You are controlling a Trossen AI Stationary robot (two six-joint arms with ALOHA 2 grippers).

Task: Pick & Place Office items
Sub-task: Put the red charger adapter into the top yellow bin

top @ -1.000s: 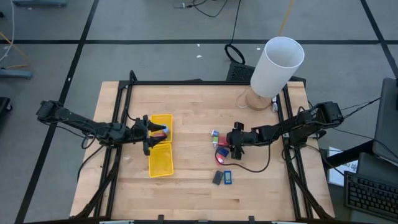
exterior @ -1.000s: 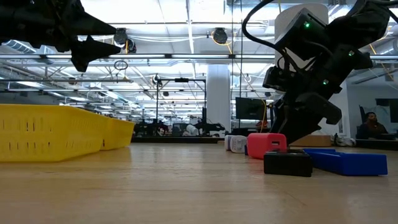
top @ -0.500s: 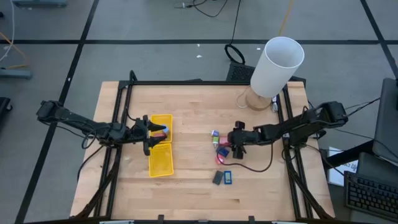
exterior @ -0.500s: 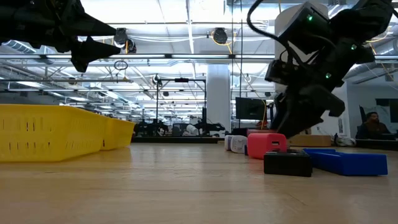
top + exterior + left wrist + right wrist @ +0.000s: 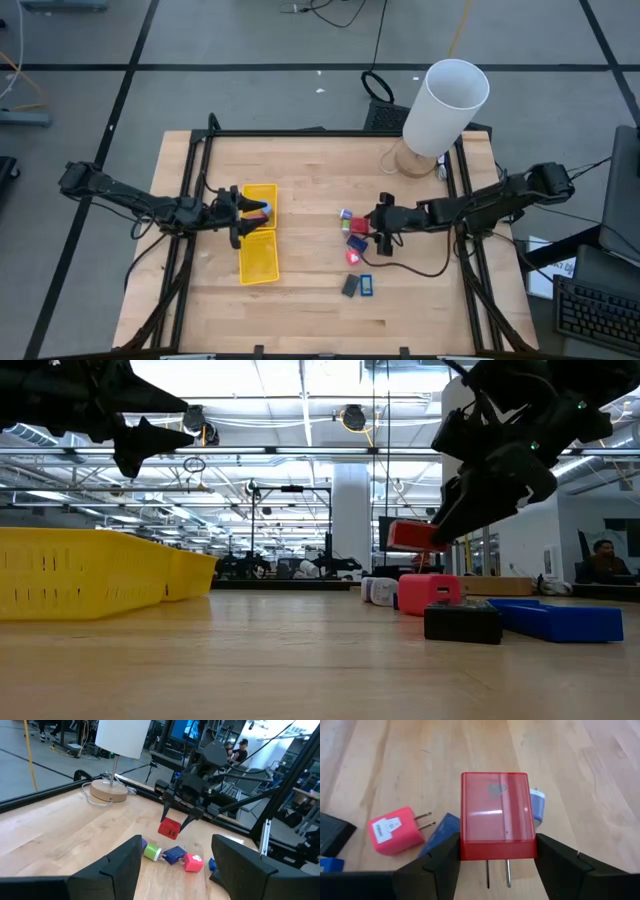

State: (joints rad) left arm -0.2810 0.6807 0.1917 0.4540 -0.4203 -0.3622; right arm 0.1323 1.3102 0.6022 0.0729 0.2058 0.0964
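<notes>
Right gripper (image 5: 497, 857): raised off the table (image 5: 300, 170) right of its centre, fingers clamped on the two sides of a red plug (image 5: 497, 812); two metal prongs show between the fingers. In the low view the red plug (image 5: 415, 537) hangs clear above the wood.

Left gripper (image 5: 238, 215): held above the far yellow tray (image 5: 258, 255) near the table's left edge, fingers (image 5: 120, 865) spread apart, holding nothing.

Items lying on the table, right of centre:
- pink plug (image 5: 396, 831), prongs out, flat on the wood just beside a blue piece (image 5: 440, 832); seen from above as a red-pink piece (image 5: 353, 257).
- lilac piece (image 5: 536, 805), partly hidden behind the red plug.
- green piece (image 5: 152, 852), next to the blue piece (image 5: 173, 855) and pink plug (image 5: 192, 862).
- dark grey flat rectangle (image 5: 349, 285) and blue flat rectangle (image 5: 366, 286), side by side, nearer the table's front edge than the cluster.

Other:
- white cylinder (image 5: 446, 105) on a round wooden base (image 5: 106, 791), at the table's back right corner.
- two yellow trays, end to end, the far one under the left gripper; a small blue and red piece shows there, its exact resting place unclear.
</notes>
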